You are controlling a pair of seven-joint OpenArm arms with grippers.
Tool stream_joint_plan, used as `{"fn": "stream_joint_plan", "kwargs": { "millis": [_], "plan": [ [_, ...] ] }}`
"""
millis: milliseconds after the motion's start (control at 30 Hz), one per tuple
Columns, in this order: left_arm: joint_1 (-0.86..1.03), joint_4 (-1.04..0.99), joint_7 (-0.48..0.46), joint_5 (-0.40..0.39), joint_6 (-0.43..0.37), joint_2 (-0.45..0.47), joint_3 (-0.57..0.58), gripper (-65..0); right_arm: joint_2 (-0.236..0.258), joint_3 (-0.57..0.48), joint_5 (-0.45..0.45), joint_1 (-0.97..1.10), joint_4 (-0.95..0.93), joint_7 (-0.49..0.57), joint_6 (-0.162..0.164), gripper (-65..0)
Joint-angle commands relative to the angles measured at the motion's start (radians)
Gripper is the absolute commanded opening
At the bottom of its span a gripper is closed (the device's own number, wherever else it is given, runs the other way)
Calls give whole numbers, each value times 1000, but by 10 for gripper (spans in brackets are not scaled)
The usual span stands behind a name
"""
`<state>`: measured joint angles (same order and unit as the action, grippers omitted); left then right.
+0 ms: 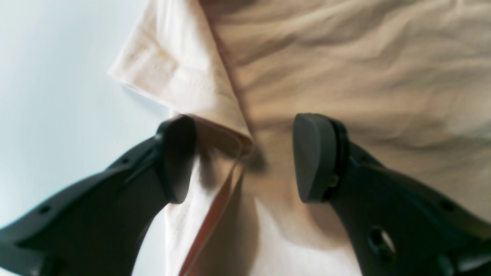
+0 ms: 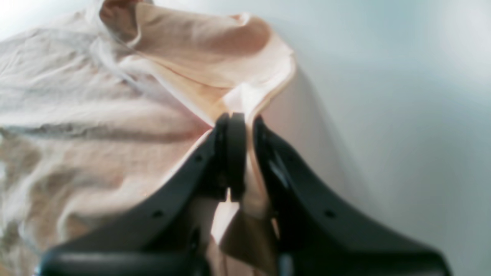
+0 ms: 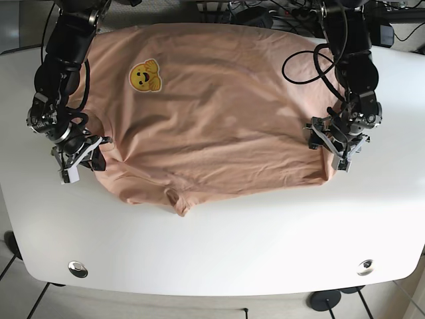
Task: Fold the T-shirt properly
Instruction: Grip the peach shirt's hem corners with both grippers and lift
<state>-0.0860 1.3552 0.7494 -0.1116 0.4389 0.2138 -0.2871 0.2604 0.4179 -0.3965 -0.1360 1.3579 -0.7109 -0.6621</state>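
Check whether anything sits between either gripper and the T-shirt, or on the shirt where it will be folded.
Nothing visible does. The right gripper already pinches the T-shirt at its edge; the left gripper has its jaws open right over the other edge. Only the printed yellow emblem shows on the shirt.

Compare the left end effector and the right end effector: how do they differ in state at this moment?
The left end effector is open, its fingers spread over the T-shirt edge without clamping it; the right end effector is shut, pinching a fold of cloth. In the base view the left one sits at the shirt's left side, the right one at its right side. Both are black and low at the shirt's edge.
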Motion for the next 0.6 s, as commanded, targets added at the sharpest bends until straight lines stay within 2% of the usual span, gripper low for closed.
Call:
{"fn": "stream_joint_plan", "kwargs": {
  "millis": [33, 233, 600],
  "plan": [
    [-14, 5, 12, 11, -7, 40, -4, -274, 18, 5, -18, -18, 18, 24, -5, -629],
    [-28, 10, 52, 5, -4, 101, -4, -274, 17, 5, -18, -18, 16, 24, -2, -629],
    [-62, 3, 54, 13, -4, 200, -5, -274, 17, 5, -18, -18, 16, 24, 2, -629]
  ]
}}
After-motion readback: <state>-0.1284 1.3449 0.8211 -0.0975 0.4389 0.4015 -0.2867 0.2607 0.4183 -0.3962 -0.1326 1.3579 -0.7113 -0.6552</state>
